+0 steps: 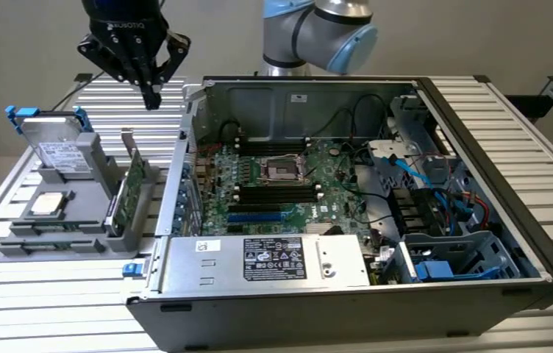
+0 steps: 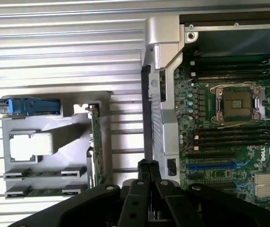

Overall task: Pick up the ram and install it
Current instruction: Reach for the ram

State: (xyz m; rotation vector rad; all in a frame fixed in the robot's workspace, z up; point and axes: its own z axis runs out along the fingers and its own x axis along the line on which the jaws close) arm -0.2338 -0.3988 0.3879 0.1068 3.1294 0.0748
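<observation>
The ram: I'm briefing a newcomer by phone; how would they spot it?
Beside the open computer case sits a grey tray. The ram lies at the tray's end opposite the hard drive, past the square silver chip. It is a long thin green stick, lower than the upright green card.

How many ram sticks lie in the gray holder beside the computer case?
2. Both lie flat, side by side, at the end of the gray holder farthest from the blue-handled drive: one ram stick, the other ram stick at the holder's edge. None seems hidden.

Thin green ram sits slotted in gray tray.
</observation>
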